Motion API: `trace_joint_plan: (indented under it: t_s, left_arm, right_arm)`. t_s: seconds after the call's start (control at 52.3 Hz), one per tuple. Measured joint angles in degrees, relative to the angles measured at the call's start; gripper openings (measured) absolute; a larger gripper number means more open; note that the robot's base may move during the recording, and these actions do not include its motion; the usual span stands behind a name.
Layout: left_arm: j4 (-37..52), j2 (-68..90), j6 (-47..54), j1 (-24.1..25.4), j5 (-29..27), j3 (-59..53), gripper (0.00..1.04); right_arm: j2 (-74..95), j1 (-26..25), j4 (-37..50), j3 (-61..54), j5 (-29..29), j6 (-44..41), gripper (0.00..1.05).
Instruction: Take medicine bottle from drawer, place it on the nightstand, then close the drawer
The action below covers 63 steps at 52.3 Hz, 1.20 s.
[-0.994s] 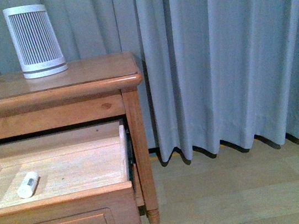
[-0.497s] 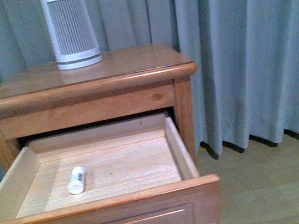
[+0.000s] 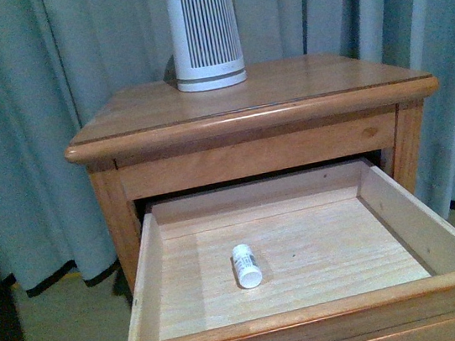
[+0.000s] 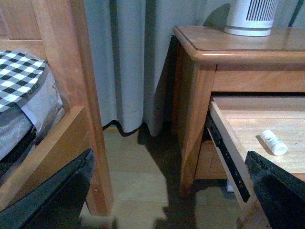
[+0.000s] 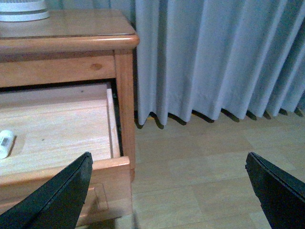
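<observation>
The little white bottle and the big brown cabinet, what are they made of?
The small white cylindrical medicine bottle is probably smooth plastic: even, plain white. The orange-brown nightstand looks like varnished wood: grain, a knot, glossy top. The open drawer looks like bare pale wood inside.

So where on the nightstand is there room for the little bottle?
The nightstand top is bare at the front and both sides; only its back middle is taken, by the white ribbed device. The bottle lies alone in the drawer.
</observation>
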Motion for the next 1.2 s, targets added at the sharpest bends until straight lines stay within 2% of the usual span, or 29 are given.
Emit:
trace_joint_plan:
  t_s: [0.096,0.153,0.344,0.573,0.879,1.204]
  left_arm:
    - [0.0,0.0,0.0,0.0,0.0,0.0,0.98]
    - [0.0,0.0,0.0,0.0,0.0,0.0,0.98]
    - [0.0,0.0,0.0,0.0,0.04,0.0,0.98]
    - [0.0,0.0,0.0,0.0,0.04,0.0,0.98]
    - [0.0,0.0,0.0,0.0,0.04,0.0,0.98]
    - [0.0,0.0,0.0,0.0,0.04,0.0,0.98]
  right_arm:
    - [16.09,1.62,8.11,7.15,0.76,2.38,0.98]
    - [25.4,3.19,9.92,13.03,0.2,4.26,0.98]
    - [53.16,8.5,4.17,31.82,-3.89,10.32,0.98]
    - [77.13,12.98,-0.85,49.81,-7.1,16.33,0.98]
    - [96.48,17.9,-1.6,64.28,-5.9,17.44,0.98]
    - [111.75,20.74,0.13,75.78,-4.96,16.98,0.98]
